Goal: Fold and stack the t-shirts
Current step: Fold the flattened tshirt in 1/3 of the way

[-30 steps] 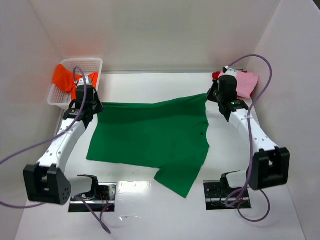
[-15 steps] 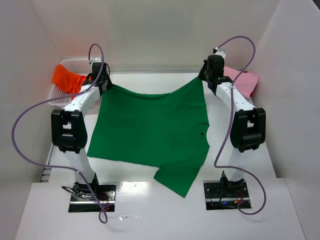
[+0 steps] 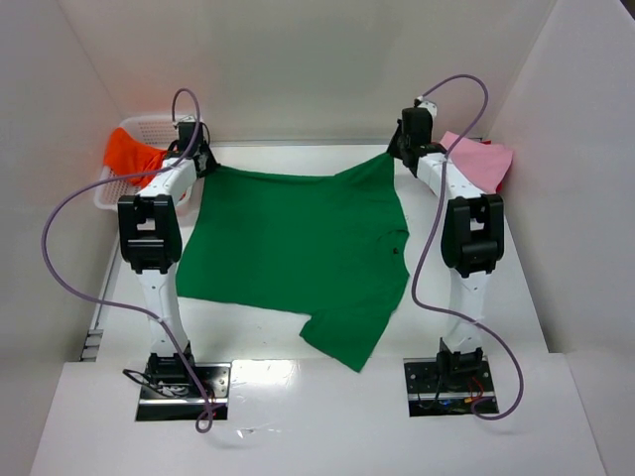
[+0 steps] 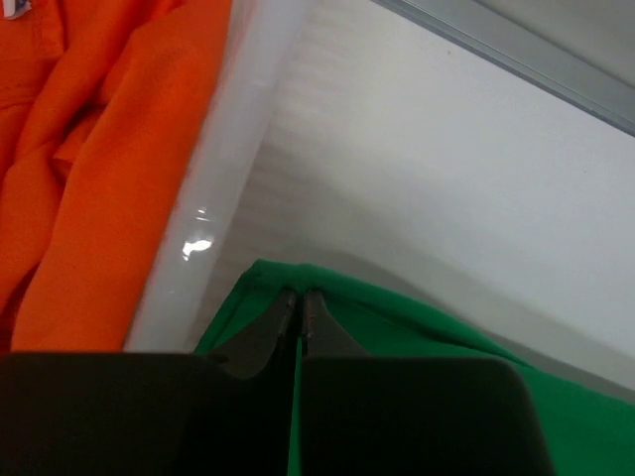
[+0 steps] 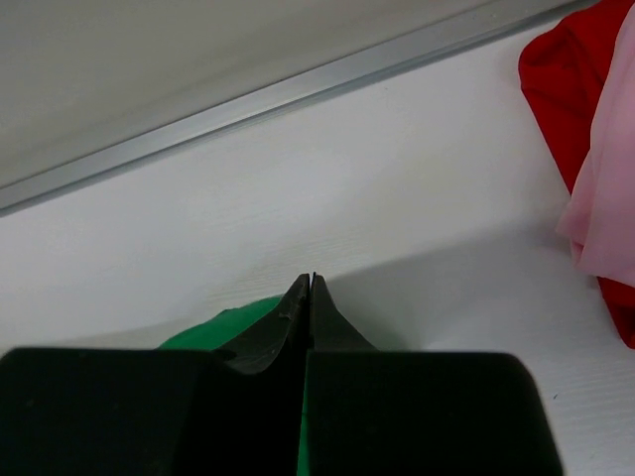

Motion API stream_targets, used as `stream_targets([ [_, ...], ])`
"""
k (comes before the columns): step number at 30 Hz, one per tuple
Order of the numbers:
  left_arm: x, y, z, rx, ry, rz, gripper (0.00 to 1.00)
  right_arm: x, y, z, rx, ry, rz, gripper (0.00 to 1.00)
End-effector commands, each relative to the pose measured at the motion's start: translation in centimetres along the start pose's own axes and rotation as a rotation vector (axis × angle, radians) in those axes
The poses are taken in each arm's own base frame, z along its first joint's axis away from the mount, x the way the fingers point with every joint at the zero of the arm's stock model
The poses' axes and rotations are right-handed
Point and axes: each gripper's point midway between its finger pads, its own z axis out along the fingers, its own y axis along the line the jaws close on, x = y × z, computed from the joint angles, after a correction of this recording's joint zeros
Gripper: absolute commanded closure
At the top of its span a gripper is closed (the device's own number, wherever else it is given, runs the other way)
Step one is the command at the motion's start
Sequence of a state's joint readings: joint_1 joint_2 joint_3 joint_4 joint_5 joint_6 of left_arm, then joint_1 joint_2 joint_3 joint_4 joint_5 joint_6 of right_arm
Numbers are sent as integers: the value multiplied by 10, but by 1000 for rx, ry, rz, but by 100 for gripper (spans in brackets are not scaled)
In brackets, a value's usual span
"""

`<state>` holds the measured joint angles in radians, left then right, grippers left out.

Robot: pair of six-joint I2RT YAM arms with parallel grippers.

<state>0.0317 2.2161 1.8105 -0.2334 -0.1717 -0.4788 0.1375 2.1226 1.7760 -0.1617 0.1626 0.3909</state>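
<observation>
Top external view: my left hand (image 3: pixel 204 165) at 11 o'clock and right hand (image 3: pixel 395 157) at 1 o'clock clench thin corners of the green t-shirt (image 3: pixel 298 248); uneven pull risks slippage.

Matt green cloth t-shirt (image 3: pixel 298 248), glossy plastic basket (image 4: pixel 230 149), faintly ribbed white table (image 5: pixel 298 178)

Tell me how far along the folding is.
Done, apparently: a pink shirt lies over a red shirt at the right. In hand: left gripper and right gripper pinch far corners of the unfolded green shirt. Left: folding it, plus the orange shirt in the basket.
</observation>
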Motion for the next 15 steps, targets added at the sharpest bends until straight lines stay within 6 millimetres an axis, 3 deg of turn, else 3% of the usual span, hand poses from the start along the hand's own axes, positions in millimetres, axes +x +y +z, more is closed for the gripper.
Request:
stream_targets([
  [1, -24, -8, -6, 68, -33, -13, 100, -33, 2, -10, 9, -74, 51, 100],
  [3, -11, 2, -3, 61, 7, -5, 100, -29, 0, -20, 9, -68, 75, 100],
  [4, -8, 8, -4, 52, 17, 1, 100, -18, -3, -22, 12, -44, 80, 100],
  [6, 4, 14, -6, 61, 51, 10, 100, -18, -5, -36, 7, -53, 104, 100],
  [7, 0, 18, -10, 63, 51, 5, 100, -25, -1, -43, -9, -65, 108, 100],
  [9, 11, 26, -11, 60, 83, 27, 100, -13, -4, -58, -19, -41, 128, 100],
  [15, 27, 28, -14, 85, 130, 82, 100, 3, -12, -102, -47, -31, 171, 100],
])
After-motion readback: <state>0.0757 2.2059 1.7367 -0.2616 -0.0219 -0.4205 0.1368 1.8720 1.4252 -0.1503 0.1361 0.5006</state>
